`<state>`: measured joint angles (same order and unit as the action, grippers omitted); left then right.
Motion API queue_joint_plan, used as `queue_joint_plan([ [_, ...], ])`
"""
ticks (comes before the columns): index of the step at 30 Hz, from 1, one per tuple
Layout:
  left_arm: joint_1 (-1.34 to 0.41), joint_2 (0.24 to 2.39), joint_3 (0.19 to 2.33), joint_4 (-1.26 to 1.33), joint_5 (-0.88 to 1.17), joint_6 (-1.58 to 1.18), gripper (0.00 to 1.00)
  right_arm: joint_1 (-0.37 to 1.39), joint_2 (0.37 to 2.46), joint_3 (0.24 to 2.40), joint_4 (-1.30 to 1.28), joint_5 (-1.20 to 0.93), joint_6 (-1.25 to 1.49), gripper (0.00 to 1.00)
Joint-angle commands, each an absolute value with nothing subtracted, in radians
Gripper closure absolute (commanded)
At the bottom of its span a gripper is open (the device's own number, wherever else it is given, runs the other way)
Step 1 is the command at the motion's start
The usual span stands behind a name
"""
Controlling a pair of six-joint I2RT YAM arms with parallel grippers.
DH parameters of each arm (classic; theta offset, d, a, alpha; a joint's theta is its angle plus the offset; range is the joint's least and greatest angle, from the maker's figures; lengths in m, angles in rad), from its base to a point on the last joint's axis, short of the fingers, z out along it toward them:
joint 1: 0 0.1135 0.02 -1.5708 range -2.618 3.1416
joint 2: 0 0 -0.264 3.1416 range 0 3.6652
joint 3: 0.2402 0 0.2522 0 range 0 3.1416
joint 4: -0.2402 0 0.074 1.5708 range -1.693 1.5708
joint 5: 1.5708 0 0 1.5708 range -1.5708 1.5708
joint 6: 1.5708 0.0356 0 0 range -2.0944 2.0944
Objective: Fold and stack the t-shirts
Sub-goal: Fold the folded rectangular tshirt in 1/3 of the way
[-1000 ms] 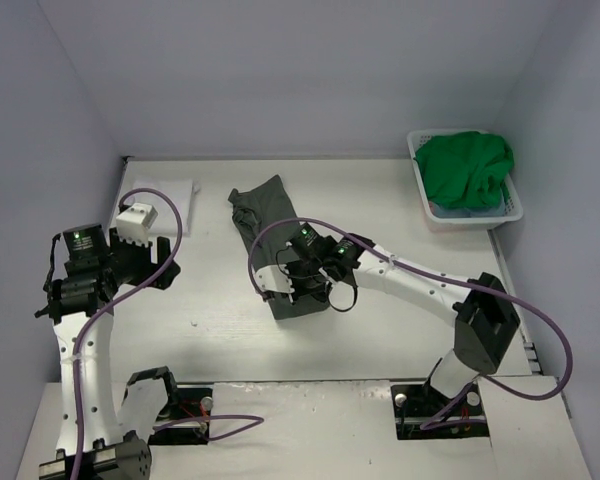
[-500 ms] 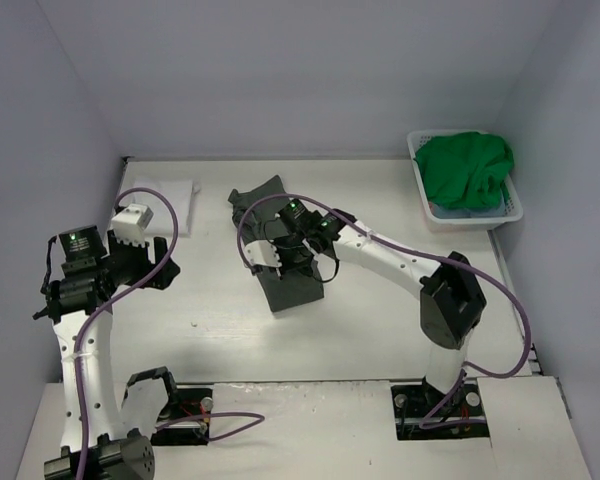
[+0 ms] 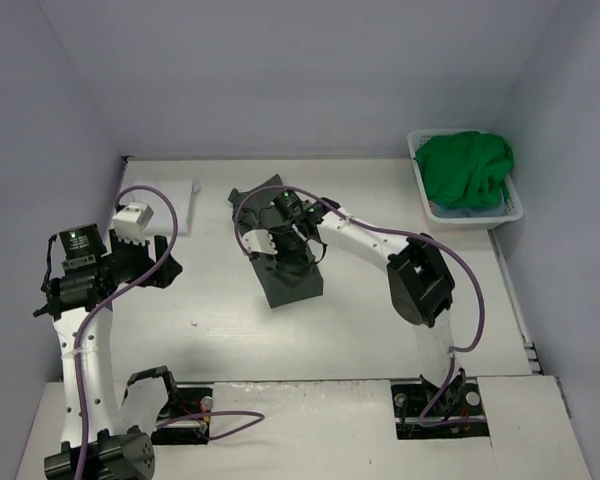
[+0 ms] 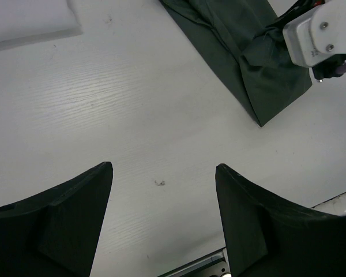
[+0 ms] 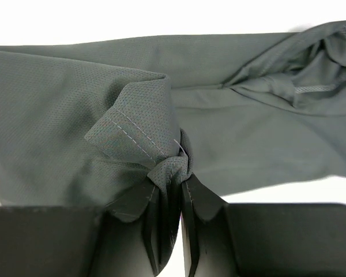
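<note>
Holding anything, the right gripper (image 5: 174,183)?

Yes. Its two black fingers (image 5: 200,203) are closed on a raised pinch of the dark grey mesh-cloth t-shirt (image 5: 248,133). A stitched hem edge bunches up just above the fingertips.

Where does that shirt lie?

On the white wood-grain table (image 3: 220,320), near the middle. It is a long, narrow folded shape running from far left toward near right. The right arm reaches in from the right side, and its gripper sits over the shirt's far half.

And the left gripper (image 4: 162,172)?

Its jaws stand wide apart with nothing between them. It hangs over bare table, well to the left of the dark shirt, whose near corner shows in the left wrist view.

What about the other shirts?

A white folded cloth t-shirt (image 3: 175,195) lies flat at the far left of the table, just beyond the left gripper. A bright green cloth t-shirt (image 3: 467,168) is heaped in the white plastic laundry basket (image 3: 477,221) at the far right, with a little light blue-grey cloth (image 3: 458,211) showing beneath it.

Do any of them touch the dark one?

No, all are well apart from it.
</note>
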<state>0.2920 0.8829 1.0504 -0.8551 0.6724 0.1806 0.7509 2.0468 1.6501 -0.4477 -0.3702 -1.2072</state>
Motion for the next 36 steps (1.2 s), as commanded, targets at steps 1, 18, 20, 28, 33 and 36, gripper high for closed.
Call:
queue_joint_plan([
  [1,0.314,0.882,1.069,-0.799,0.722,0.169,0.33,0.729,2.071,1.721,-0.431,-0.422,-1.224,0.86],
  [18,0.377,0.884,1.057,-0.773,0.805,0.143,0.33,0.696,2.146,1.763,-0.17,-0.442,-1.051,0.65],
  [20,0.377,0.884,1.058,-0.772,0.807,0.141,0.33,0.696,2.135,1.747,-0.106,-0.417,-1.026,0.65],
  [28,0.377,0.882,1.052,-0.775,0.813,0.144,0.33,0.704,2.04,1.642,-0.104,-0.364,-0.951,0.64],
  [33,0.377,0.882,1.055,-0.778,0.821,0.144,0.33,0.718,1.843,1.465,-0.14,-0.367,-0.924,0.35],
  [36,0.377,0.877,1.057,-0.778,0.821,0.144,0.33,0.73,1.74,1.356,-0.147,-0.361,-0.899,0.06],
])
